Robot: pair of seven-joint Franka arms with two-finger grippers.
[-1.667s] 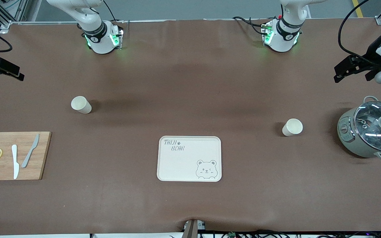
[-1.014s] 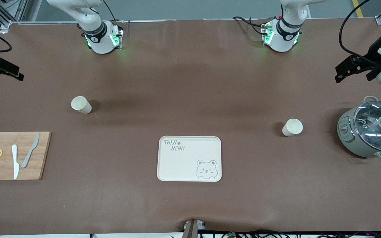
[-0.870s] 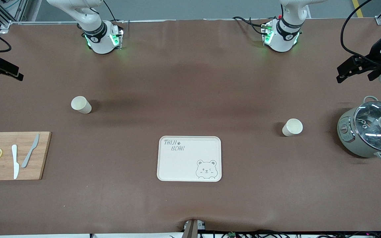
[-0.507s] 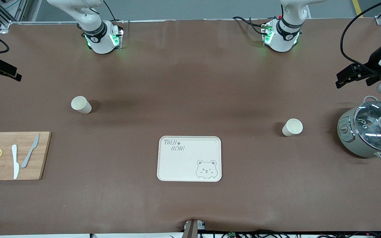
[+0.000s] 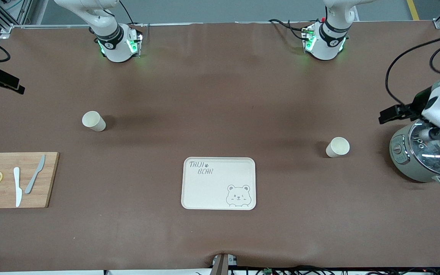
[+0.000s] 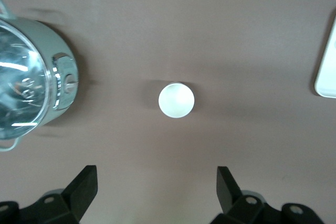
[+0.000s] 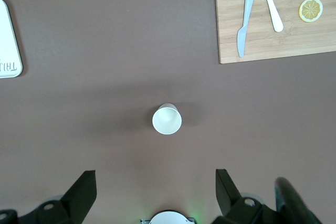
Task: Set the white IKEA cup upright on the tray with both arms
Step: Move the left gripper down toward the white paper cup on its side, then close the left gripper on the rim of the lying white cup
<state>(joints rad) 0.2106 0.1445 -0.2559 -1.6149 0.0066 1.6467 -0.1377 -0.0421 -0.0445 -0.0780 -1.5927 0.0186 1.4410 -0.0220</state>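
Observation:
Two white cups stand upright on the brown table. One cup (image 5: pixel 93 121) is toward the right arm's end and also shows in the right wrist view (image 7: pixel 167 119). The other cup (image 5: pixel 337 147) is toward the left arm's end and also shows in the left wrist view (image 6: pixel 176 99). The cream tray (image 5: pixel 219 183) with the bear drawing lies between them, nearer the front camera, with nothing on it. My left gripper (image 5: pixel 386 115) is open and empty, in the air over the table beside the cooker (image 5: pixel 428 152). My right gripper (image 5: pixel 15 87) is open and empty, high over the table's edge.
A grey-green cooker with a glass lid (image 6: pixel 29 85) stands at the left arm's end. A wooden cutting board (image 5: pixel 15 179) with two knives and two lemon slices lies at the right arm's end. The tray's edge shows in both wrist views (image 6: pixel 328 66) (image 7: pixel 9 40).
My left arm has come down and toward the cooker and the nearby cup. My right gripper has barely shifted. Cups and tray have not moved.

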